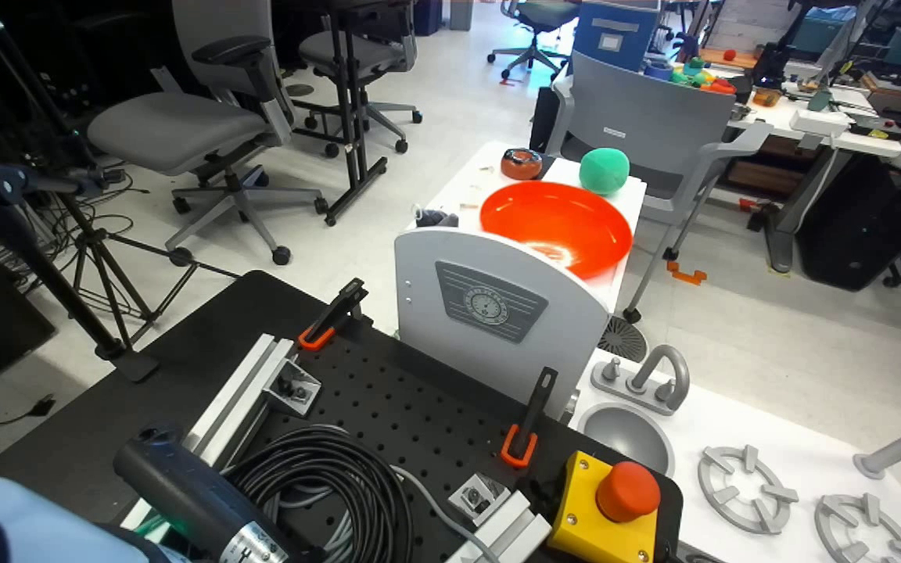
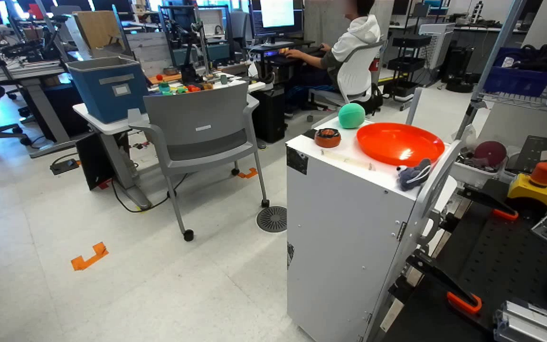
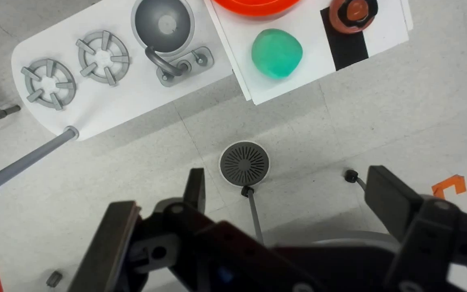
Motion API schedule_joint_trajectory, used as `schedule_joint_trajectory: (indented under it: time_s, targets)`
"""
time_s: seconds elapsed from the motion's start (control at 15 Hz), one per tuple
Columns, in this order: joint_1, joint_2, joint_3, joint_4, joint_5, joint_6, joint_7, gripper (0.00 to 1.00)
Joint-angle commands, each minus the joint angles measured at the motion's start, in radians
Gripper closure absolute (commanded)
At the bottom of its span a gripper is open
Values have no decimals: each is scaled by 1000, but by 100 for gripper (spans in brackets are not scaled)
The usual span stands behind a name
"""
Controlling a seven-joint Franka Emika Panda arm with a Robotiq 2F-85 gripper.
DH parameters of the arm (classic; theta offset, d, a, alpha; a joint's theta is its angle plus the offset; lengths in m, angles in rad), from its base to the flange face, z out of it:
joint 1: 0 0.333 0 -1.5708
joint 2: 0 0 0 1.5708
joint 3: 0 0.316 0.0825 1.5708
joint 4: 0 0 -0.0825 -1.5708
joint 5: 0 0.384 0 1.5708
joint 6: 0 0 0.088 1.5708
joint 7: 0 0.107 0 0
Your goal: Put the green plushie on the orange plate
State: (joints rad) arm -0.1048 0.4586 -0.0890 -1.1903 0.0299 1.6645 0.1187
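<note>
Green soft toy (image 3: 277, 53) by a table (image 3: 316, 46) corner, just beside the orange plate (image 1: 556, 227).
Gripper (image 3: 288, 174) jaws wide apart, nothing held. Step looks to be the reach: centre over the toy, come straight down, close softly; a nudge could roll it off the nearby edge. Lift clear of the plate's rim before moving inward.

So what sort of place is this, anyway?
Probably a robotics lab: there's a perforated black board, a yellow box with a red button, and a gray office chair.
</note>
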Motion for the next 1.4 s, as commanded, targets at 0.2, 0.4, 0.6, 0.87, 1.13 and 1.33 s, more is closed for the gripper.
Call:
schedule_joint_trajectory:
  time_s: [0.2, 0.4, 0.6, 0.87, 1.13, 1.33]
  targets:
    - [2, 23, 25, 27, 17, 7, -62, 0]
    - [6, 10, 32, 14, 17, -2, -106, 0]
    - [9, 13, 28, 6, 15, 4, -106, 0]
    - [10, 12, 32, 6, 15, 3, -129, 0]
    - [10, 12, 32, 6, 15, 3, -131, 0]
    - [10, 12, 32, 6, 15, 3, -131, 0]
